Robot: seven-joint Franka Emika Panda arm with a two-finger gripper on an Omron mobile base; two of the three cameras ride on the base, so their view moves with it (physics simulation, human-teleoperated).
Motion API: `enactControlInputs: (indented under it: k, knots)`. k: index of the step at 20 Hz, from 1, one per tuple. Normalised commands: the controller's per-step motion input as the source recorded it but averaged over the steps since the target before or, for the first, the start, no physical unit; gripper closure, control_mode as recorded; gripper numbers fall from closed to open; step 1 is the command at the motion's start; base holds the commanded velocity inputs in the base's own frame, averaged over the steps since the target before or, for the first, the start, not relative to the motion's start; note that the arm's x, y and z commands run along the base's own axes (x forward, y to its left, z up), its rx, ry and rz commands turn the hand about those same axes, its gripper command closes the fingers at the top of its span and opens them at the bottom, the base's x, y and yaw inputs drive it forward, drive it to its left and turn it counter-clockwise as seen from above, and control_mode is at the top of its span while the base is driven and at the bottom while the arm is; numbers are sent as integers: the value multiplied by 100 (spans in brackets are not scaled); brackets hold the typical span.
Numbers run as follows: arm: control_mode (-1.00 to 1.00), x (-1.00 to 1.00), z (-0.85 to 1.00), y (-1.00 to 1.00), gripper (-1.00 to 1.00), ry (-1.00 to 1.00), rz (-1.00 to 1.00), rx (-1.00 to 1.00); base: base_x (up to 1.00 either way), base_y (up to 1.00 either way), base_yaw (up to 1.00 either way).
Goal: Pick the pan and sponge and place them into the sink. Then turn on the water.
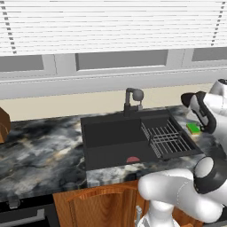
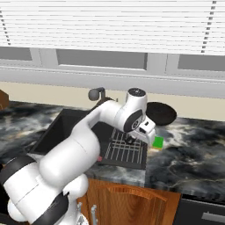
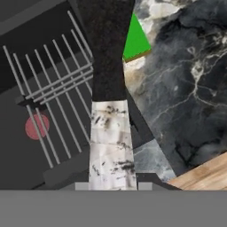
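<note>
Here, pan (image 3: 106, 48) handle between jaws

Pan (image 2: 161, 113) held above counter behind green sponge (image 2: 157, 142).

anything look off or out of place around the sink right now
Nothing spilled or broken. The wire rack sits straight in the sink; the sponge lies on the counter by its right rim, and the gripper is closed on the handle of the pan.
</note>
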Motion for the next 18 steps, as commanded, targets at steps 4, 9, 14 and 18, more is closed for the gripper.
enactControlInputs:
  k: [4,9,14,18]
  knots:
    - [-100,-4,0,48,100,2,-6,0,0,0,0]
    - [-100,0,-2,46,100,5,-7,0,0,0,0]
    - [-100,0,0,46,100,0,-7,0,0,0,0]
    - [-100,-1,-2,48,100,0,-7,0,0,0,0]
